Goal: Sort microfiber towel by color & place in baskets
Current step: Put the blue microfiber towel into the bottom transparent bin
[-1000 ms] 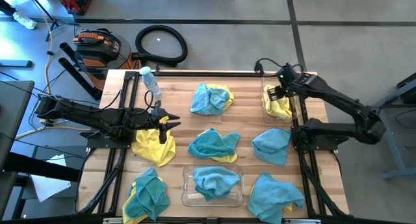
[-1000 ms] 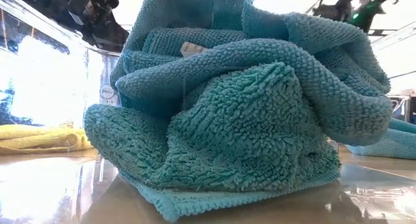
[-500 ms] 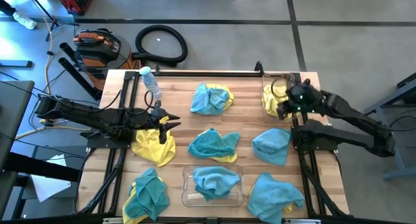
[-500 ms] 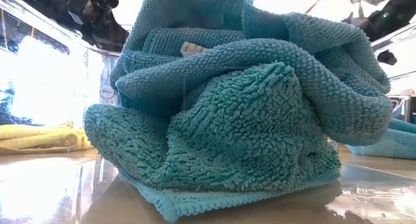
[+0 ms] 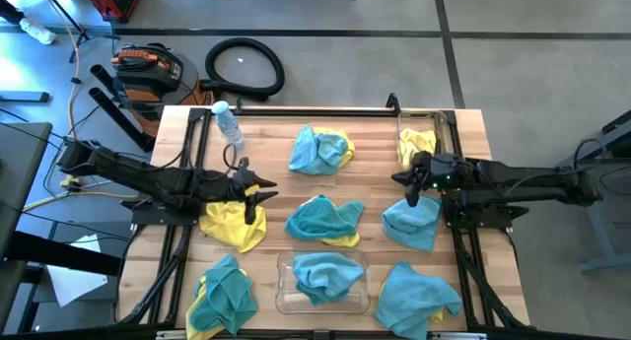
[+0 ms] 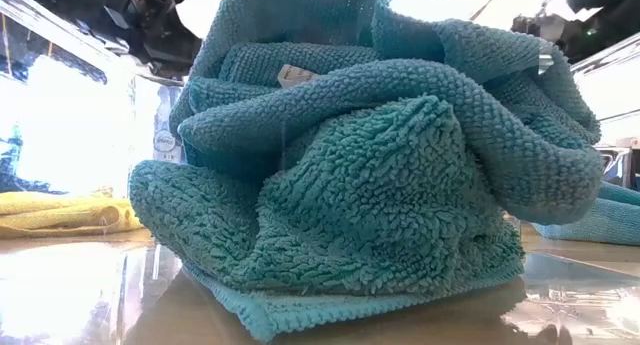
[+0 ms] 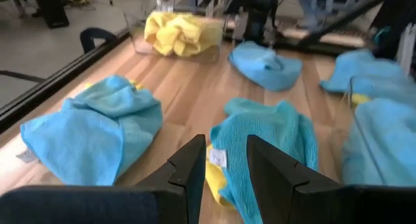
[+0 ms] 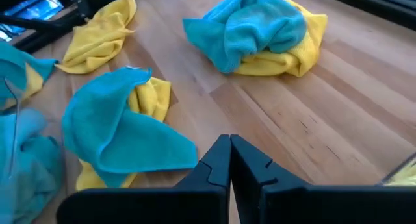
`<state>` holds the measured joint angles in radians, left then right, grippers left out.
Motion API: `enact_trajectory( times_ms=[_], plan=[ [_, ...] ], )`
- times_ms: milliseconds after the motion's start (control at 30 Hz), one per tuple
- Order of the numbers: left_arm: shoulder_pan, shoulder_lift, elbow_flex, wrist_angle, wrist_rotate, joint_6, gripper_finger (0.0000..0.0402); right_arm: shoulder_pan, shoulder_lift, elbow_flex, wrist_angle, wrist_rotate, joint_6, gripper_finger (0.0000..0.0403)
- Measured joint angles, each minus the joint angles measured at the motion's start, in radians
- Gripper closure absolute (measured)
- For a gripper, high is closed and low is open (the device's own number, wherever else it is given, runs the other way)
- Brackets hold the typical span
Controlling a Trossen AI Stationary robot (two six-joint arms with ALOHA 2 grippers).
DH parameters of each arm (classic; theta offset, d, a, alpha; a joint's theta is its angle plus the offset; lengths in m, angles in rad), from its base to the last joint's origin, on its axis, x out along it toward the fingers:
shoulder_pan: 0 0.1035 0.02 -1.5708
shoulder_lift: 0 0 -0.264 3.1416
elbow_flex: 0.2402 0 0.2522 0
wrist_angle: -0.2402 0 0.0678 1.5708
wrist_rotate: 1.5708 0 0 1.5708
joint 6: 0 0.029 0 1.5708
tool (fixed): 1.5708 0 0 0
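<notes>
Several teal and yellow microfiber towels lie loose on the wooden table. A yellow towel point(image 5: 235, 225) lies just below my left gripper point(image 5: 258, 192), which hovers open and empty point(image 7: 224, 169). Ahead of it lies a teal towel on a yellow one point(image 7: 260, 139). My right gripper point(image 5: 406, 177) is shut and empty point(image 8: 229, 162), above bare wood beside a teal towel point(image 5: 412, 222). One basket point(image 5: 436, 133) at the far right holds a yellow towel point(image 5: 418, 148). The other basket point(image 5: 286, 299), at the near edge, holds a teal towel point(image 6: 380, 185).
A clear water bottle point(image 5: 229, 126) stands at the far left of the table. A teal-and-yellow pile point(image 5: 320, 148) sits at the far middle. Further piles lie at the near left point(image 5: 222, 296) and near right point(image 5: 416, 296). Bare wood shows between the piles.
My right gripper has swung away from above the far-right basket, toward the table's near edge and a little left. It now points across the table. The yellow towel stays in that basket.
</notes>
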<state>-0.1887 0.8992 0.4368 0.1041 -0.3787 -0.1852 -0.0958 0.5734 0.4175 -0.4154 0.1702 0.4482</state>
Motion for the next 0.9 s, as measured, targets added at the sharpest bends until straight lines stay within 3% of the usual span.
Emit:
enact_trajectory(
  times_ms=[167,400,667,900],
  plan=[
    [-0.075,0.108,0.139,-0.19,-0.079,-0.051,0.0303,0.072,0.038,0.0,0.026,0.105,0.025,0.0402],
    [-0.193,0.261,0.396,-0.607,-0.119,-0.299,0.0303,0.13,0.09,-0.001,0.026,0.109,0.051,0.0402],
    [-0.355,0.409,0.66,-1.02,0.005,-0.671,0.0329,0.19,0.183,-0.001,0.039,0.111,0.077,0.0402],
    [-0.489,0.515,0.793,-1.133,0.12,-0.962,0.0365,0.264,0.277,-0.001,0.053,0.169,0.155,0.0402]
  ],
)
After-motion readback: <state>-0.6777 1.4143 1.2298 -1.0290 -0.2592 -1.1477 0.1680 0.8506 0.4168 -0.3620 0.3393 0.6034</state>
